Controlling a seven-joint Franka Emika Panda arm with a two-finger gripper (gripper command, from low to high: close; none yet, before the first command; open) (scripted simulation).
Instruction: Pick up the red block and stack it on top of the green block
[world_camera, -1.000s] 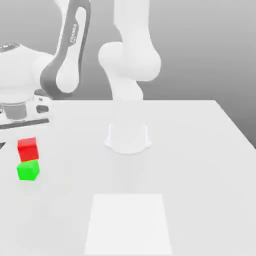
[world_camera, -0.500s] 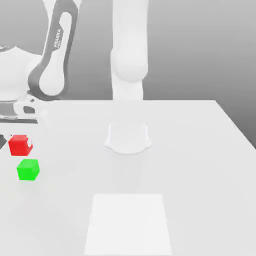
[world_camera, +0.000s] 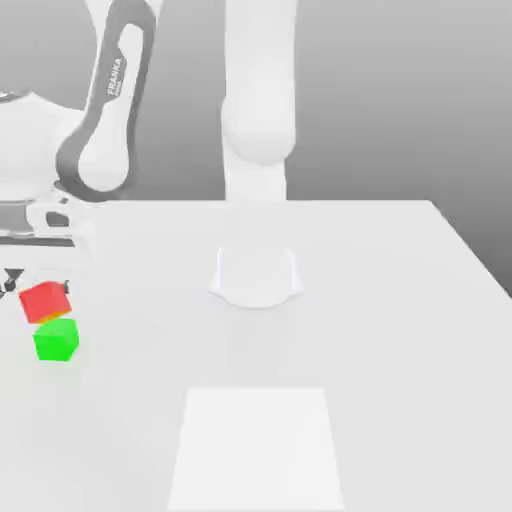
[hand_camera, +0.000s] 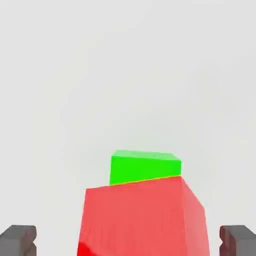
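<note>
The red block (world_camera: 45, 300) lies tilted, its lower edge touching the top of the green block (world_camera: 56, 339) and shifted toward the exterior view's left. The green block rests on the white table (world_camera: 400, 330). My gripper (world_camera: 38, 283) hangs just above the red block at the exterior view's far left. In the hand view the gripper (hand_camera: 127, 240) is open. Its two dark fingertips (hand_camera: 18, 240) stand wide apart on either side of the red block (hand_camera: 145, 220) with gaps to it. The green block (hand_camera: 145, 167) peeks out beyond the red one.
The arm's round white base (world_camera: 255, 277) stands at the table's middle. A brighter white square patch (world_camera: 258, 445) lies near the front edge. The table's edge runs along the exterior view's right.
The arm swung toward the exterior view's left, carrying the red block off its spot above the green one. The gripper has now opened, and the red block has dropped and tilted onto the green block.
</note>
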